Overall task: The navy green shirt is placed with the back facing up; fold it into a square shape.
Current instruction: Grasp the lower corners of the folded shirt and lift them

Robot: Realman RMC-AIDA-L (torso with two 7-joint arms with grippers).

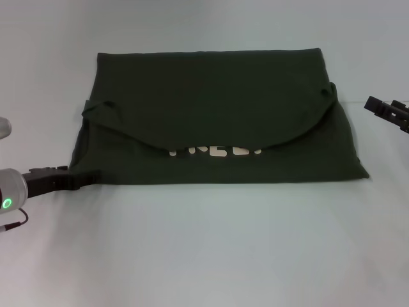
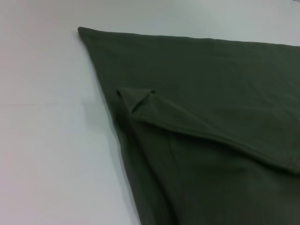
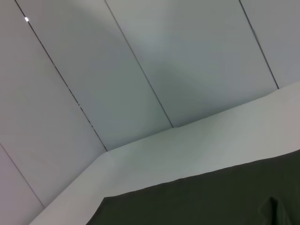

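Head view: left gripper (image 1: 83, 179) fingers unclear at the navy green shirt (image 1: 217, 115) corner; right gripper (image 1: 386, 109) unclear, apart

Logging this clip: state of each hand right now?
Left hand: at the navy green shirt's near left corner, cannot be told.
Right hand: beside the shirt's right edge, cannot be told.

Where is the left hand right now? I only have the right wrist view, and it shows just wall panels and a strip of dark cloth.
Observer: In the head view the left hand is low at the near left corner of the navy green shirt, right at the cloth's edge.
Operator: And the right hand, is it on the cloth?
Observer: No. It is out past the shirt's right side, with bare table between it and the cloth.
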